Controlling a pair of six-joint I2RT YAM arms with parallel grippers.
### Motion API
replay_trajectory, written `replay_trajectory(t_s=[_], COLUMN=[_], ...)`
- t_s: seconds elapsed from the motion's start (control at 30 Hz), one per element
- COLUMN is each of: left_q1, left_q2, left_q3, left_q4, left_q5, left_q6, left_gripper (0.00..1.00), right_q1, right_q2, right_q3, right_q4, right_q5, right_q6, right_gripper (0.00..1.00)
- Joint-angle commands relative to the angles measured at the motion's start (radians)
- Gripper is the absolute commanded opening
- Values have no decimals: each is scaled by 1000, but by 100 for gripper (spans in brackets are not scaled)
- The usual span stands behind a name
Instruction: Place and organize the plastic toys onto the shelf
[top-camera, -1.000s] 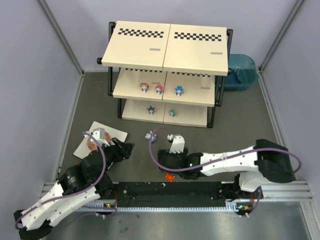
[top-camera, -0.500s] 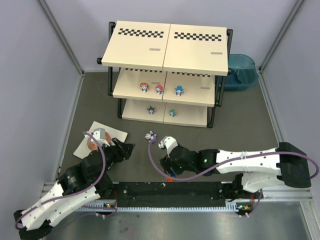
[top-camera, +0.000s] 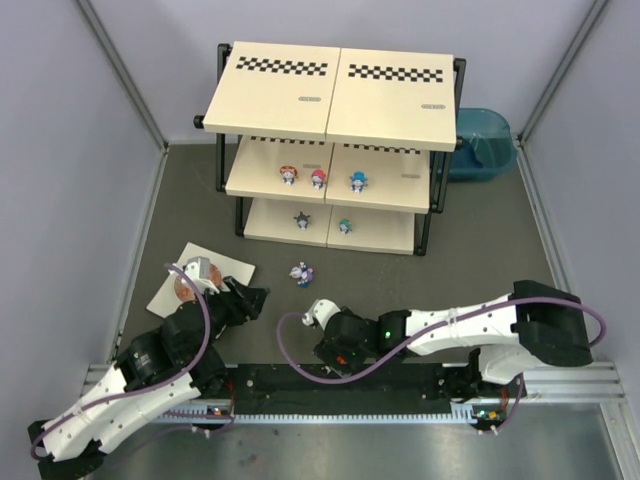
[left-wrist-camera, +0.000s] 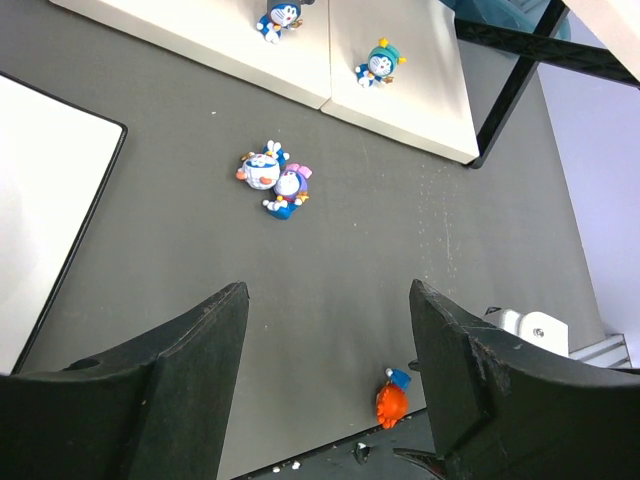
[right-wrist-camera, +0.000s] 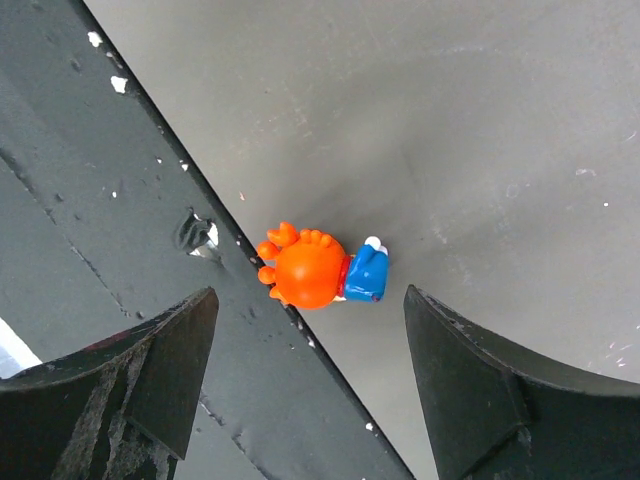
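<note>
My right jaws stand wide apart and hold nothing. Between them, touching neither one, an orange-headed toy (right-wrist-camera: 315, 272) in a blue body lies on its side on the grey bench (right-wrist-camera: 480, 120), its head against the edge of the dark rail (right-wrist-camera: 110, 230) at the near side.

My left jaws are also spread wide and empty, hanging above the bench. From that wrist the same orange-headed toy shows low in the frame, just beside the right-hand jaw. To the left is the black-edged corner of a white sheet (left-wrist-camera: 40, 200).

Further out, two toys lie touching each other on the open bench: a white-headed one (left-wrist-camera: 262, 170) and a purple-headed one (left-wrist-camera: 291, 186), short of the shelf (top-camera: 330, 90).

On the shelf's bottom board stand a dark blue toy (top-camera: 301, 219) and a teal one (top-camera: 344, 225). The middle board carries three in a row: orange-headed (top-camera: 289, 175), red-headed (top-camera: 318, 179) and blue (top-camera: 358, 181). The top board bears black-and-white checker strips (top-camera: 288, 66) and two small grey marks (top-camera: 308, 99), too small to read.

Behind the shelf's right end sits a blue tub (top-camera: 482, 145).
</note>
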Motion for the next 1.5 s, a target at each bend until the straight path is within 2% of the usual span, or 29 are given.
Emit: replay_trajectory(t_s=[0.0,0.5,0.63,0.83,0.87,0.97,1.03,1.17,1.33,1.43,1.47], left_q1=[1,0,0,0,0,0,0,0,0,1,0], left_q2=[-11,-3,-5,-5,-8,-12,-20,-35,-60,-63,-63], left_q3=[3,5,3,2,3,8,12,29,54,74,75], left_q4=[9,18,17,15,15,17,21,70,196,308,336], left_q5=[-7,-11,-11,-8,-7,-8,-8,21,124,280,379], left_q6=[1,6,4,7,9,17,26,99,302,458,499], left_gripper=[71,71,71,71,71,71,71,73,70,69,69], right_q1=[14,14,15,15,14,12,6,-84,-233,-287,-295], right_q2=[14,83,92,88,83,45,-7,-141,-340,-426,-448], right_q3=[46,73,75,61,58,49,41,14,12,74,93], right_q4=[26,32,33,32,30,29,27,29,17,-49,-97], right_q5=[27,63,60,55,55,53,35,-74,-342,-448,-462], right_q6=[-9,5,8,26,26,40,54,80,154,184,190], right_gripper=[76,70,64,40,31,14,8,5,4,6,7])
